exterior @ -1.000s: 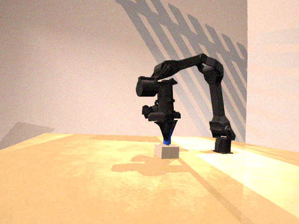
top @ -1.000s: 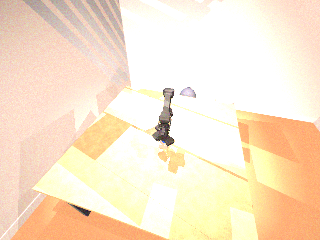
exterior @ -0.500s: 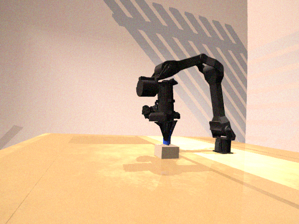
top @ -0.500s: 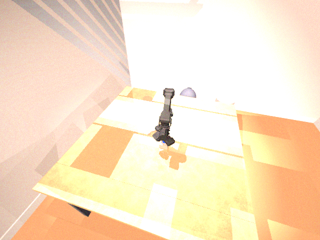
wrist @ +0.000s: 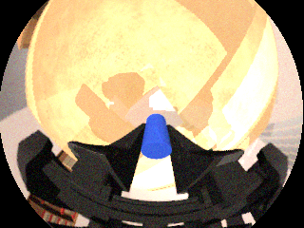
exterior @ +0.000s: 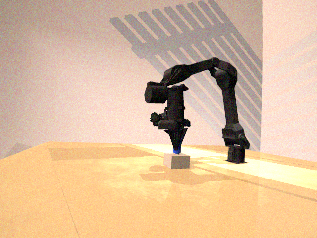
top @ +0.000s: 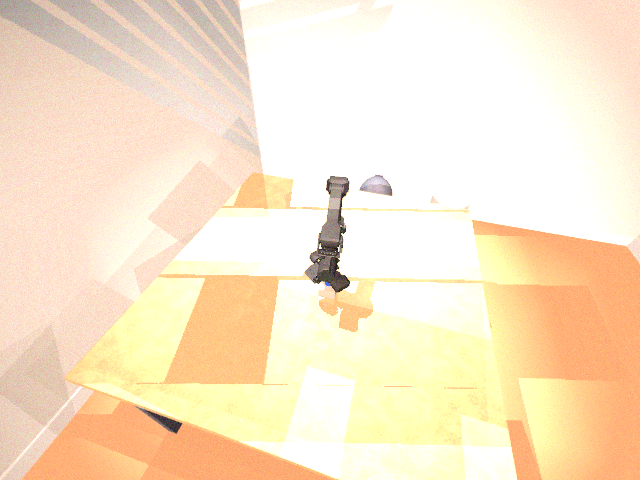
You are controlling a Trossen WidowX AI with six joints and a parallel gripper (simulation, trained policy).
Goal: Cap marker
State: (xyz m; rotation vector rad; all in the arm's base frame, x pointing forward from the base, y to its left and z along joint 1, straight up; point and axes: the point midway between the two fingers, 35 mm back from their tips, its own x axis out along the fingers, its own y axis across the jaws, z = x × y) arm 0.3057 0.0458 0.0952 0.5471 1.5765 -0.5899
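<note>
A robot's gripper [top: 327,283] [exterior: 176,149] [wrist: 156,126] grasps the blue cap [top: 328,283] [exterior: 176,151] [wrist: 156,137] above the pale holder block [top: 326,292] [exterior: 180,161] [wrist: 144,109]. How far the cap is seated cannot be told.

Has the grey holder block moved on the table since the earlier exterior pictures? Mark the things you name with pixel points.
No. The grey holder block [top: 327,292] [exterior: 180,162] [wrist: 142,111] keeps its place, left of the arm's base [exterior: 237,154] in the exterior view, by the same gap.
</note>
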